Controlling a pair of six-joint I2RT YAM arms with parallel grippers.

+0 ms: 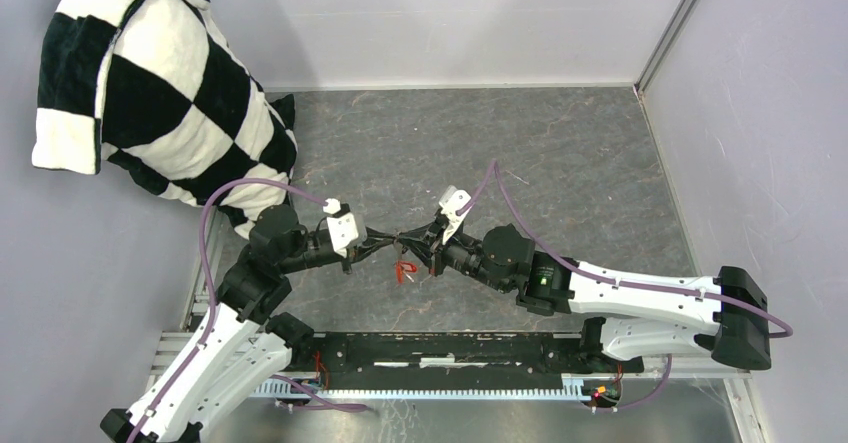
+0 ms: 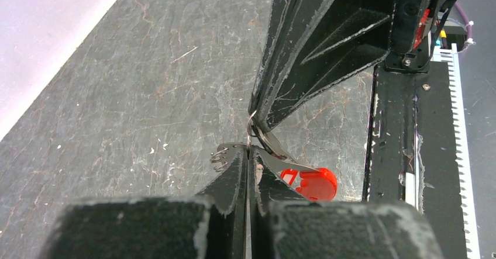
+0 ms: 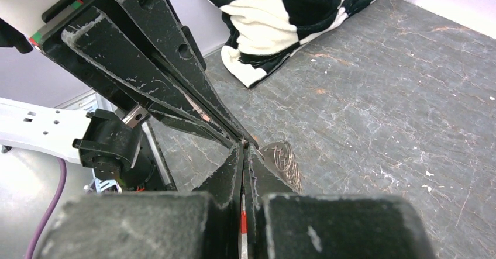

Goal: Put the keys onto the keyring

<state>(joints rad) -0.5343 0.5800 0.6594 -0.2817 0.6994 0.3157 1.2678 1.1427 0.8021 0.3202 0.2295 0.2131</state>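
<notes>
Left gripper [image 2: 248,158], fingers pressed together, pinches the silvery keyring [image 3: 285,158], whose coils jut out on the far side of its tip, above the grey table [image 1: 560,163]. Right gripper [image 3: 243,148], also pressed shut, meets it tip to tip; what it nips cannot be made out. What looks like the red-headed key [image 2: 313,184] hangs by its silvery blade just below the meeting tips, on the robot's side. A black-and-white checked cloth [image 1: 160,93] lies in the far left corner.
</notes>
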